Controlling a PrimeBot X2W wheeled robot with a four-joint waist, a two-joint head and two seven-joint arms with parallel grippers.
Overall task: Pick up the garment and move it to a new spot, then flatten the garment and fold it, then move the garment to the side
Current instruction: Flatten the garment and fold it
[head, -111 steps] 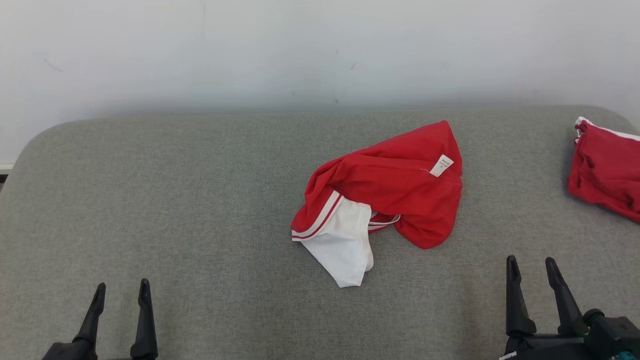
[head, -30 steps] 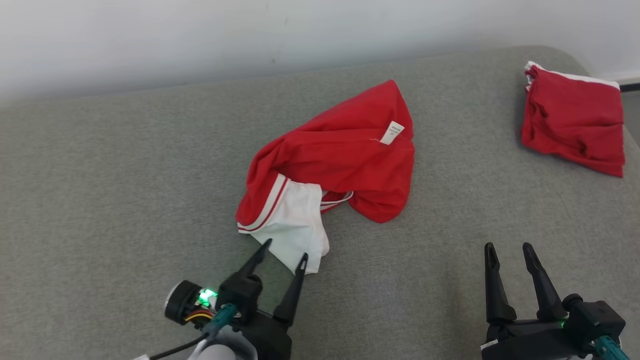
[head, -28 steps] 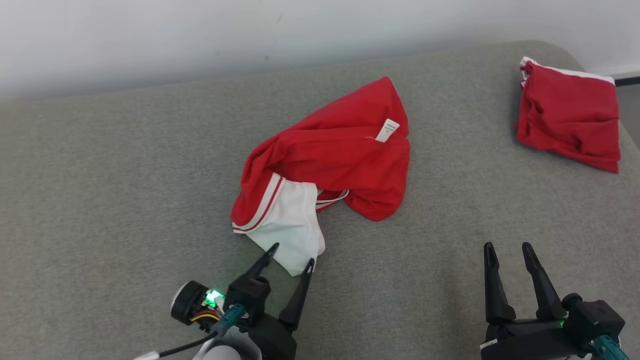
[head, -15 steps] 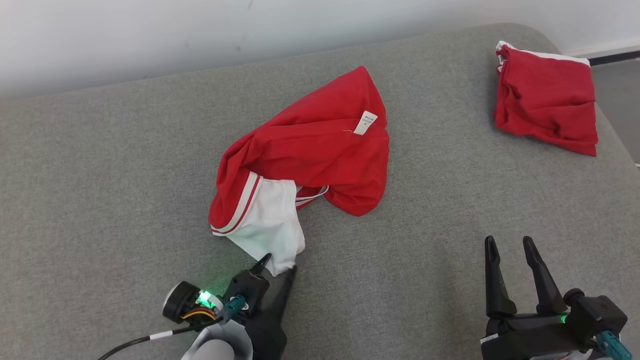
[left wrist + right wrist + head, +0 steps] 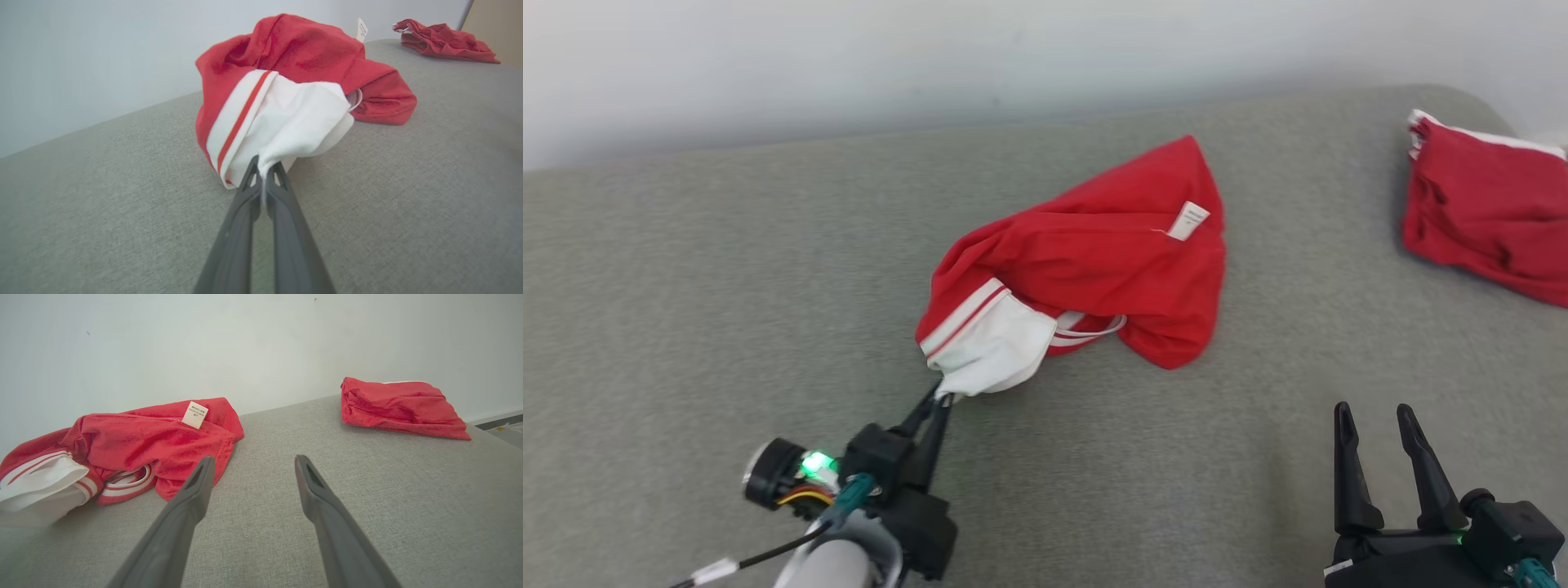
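Forearm (image 5: pixel 829 567) slanted, left gripper (image 5: pixel 938 397) pinches garment's (image 5: pixel 1094 261) sleeve (image 5: pixel 996 351), perhaps.

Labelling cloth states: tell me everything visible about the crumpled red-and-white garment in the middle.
The garment is soft-looking red fabric with a white panel, red-and-white striped trim and a small white label. It lies crumpled, unfolded, on the grey upholstered surface. The left claw is shut on the white panel's near corner, pinching it to a point; nothing else touches it.
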